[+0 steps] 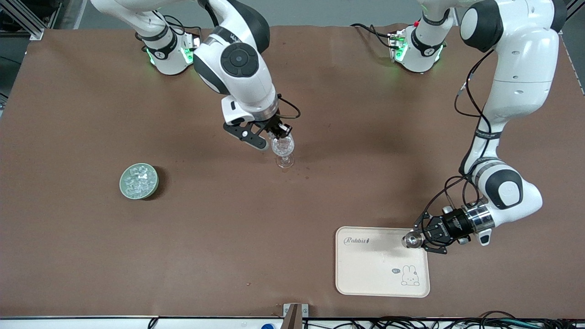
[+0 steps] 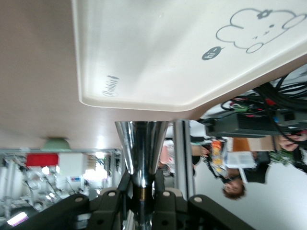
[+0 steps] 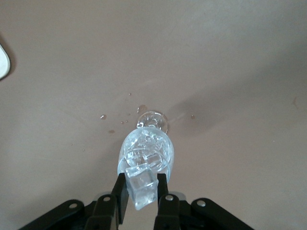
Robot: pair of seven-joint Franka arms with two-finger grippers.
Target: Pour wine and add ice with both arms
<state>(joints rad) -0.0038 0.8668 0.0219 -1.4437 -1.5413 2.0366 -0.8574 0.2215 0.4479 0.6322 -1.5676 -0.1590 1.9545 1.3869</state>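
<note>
A clear stemmed glass [image 1: 284, 150] stands mid-table with several ice cubes in it [image 3: 146, 152]. Just above its rim my right gripper [image 1: 279, 132] [image 3: 142, 184] is shut on one clear ice cube [image 3: 141, 190]. A green bowl [image 1: 139, 181] of ice sits toward the right arm's end, nearer the front camera. My left gripper [image 1: 417, 239] [image 2: 142, 191] is shut on the stem of a shiny metal cup [image 1: 411, 239] [image 2: 141, 146], held vertically over the edge of the cream tray [image 1: 383, 269] [image 2: 158, 52]. No wine shows in any view.
Small wet droplets [image 3: 120, 120] dot the brown table beside the glass foot. The tray bears a rabbit drawing [image 1: 410, 276]. A corner of the tray [image 3: 4, 62] shows in the right wrist view. Cables run along the table's front edge.
</note>
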